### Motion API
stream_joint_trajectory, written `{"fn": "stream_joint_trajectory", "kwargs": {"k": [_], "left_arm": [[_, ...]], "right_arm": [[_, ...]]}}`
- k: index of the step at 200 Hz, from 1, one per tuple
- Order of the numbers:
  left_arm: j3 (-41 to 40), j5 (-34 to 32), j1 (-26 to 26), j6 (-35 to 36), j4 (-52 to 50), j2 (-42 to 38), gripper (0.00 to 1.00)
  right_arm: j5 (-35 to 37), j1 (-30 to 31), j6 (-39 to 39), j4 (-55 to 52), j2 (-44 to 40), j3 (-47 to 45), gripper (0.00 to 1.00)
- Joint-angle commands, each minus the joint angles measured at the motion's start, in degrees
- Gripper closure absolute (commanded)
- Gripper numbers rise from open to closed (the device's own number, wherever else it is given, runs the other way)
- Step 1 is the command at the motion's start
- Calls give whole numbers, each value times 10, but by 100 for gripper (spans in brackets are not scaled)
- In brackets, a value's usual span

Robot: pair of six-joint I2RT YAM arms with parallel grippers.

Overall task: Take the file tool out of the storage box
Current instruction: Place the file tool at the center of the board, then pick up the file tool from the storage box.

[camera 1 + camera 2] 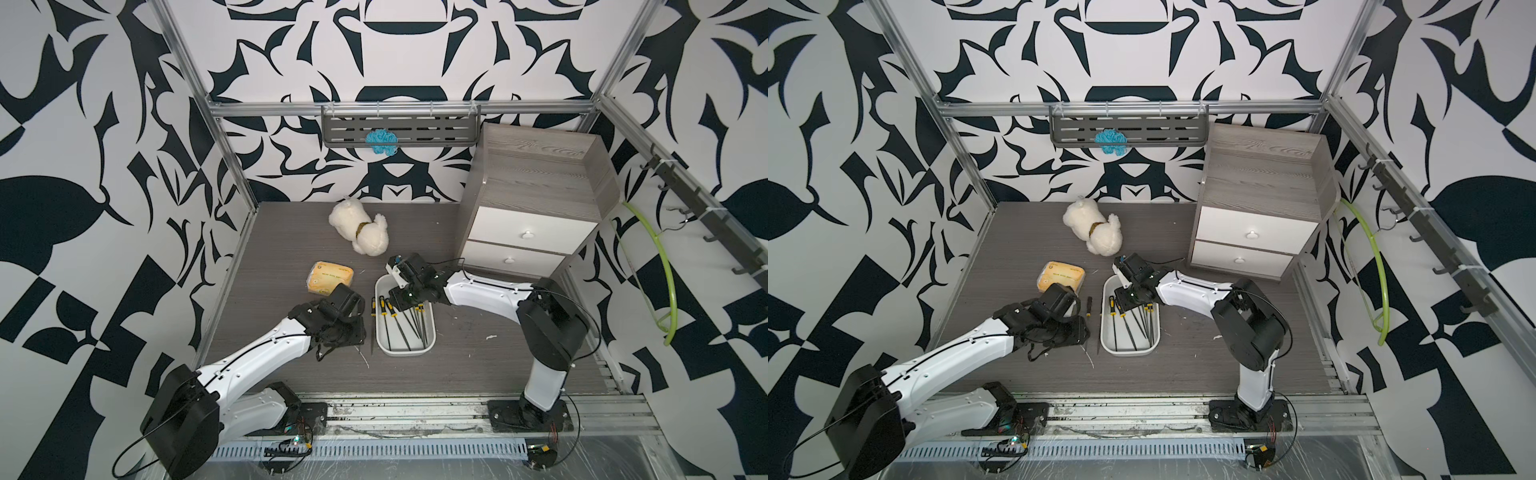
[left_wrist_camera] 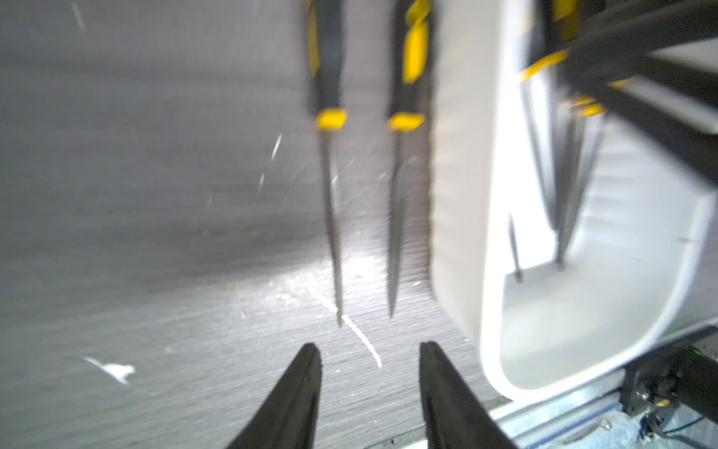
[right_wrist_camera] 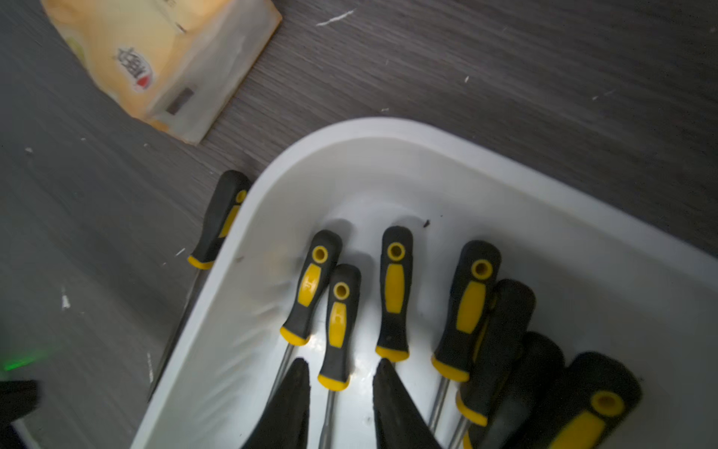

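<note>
Several black-and-yellow files (image 3: 394, 291) crowd white plastic storage box (image 3: 388, 124); left pincer (image 2: 371, 346) released, right pincer (image 3: 341, 367) released astride one; we risk snagging neighbours.

H-like mark on the yellow inlays of two file tool handles (image 3: 337, 322); logo on yellow packet (image 3: 155, 58) illegible.

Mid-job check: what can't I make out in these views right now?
- Top views: the right arm covers part of the files in the box.
- Left wrist view: motion blur smears the loose files.
- Right wrist view: the picture edge cuts the files short; contact of the right gripper unclear.
</note>
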Motion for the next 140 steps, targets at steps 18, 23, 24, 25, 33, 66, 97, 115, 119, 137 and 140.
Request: {"fn": "stream_joint_trajectory", "kwargs": {"k": [18,23,24,25,33,66,97,115,119,137,140], "left_arm": [[71,-44,15,82,72,23,47],[77,-32,19,86,85,26,46],[78,-30,19,87,88,27,46],[78,-27,20,88,90,27,46],[77,-16,21,90,115,27,46],[28,18,22,94,219,2,45],[2,17,21,96,238,-7,43],[25,-3,21,106,194,1,41],[28,-5,21,108,188,2,41],[23,0,21,108,189,-12,41],[20,1,21,107,190,-16,40]], "right_arm": [[29,1,-23,-42,30,59,71],[30,2,-23,-43,33,60,71],[30,2,-24,-43,33,60,71],[31,2,-24,-43,34,60,71],[33,3,-25,-43,37,60,71],[53,6,-24,-66,57,76,71],[90,19,-33,-80,68,89,72],[102,21,-33,-95,85,104,75],[104,22,-33,-98,88,107,75],[109,25,-34,-102,100,112,73],[110,25,-34,-103,103,114,73]]}}
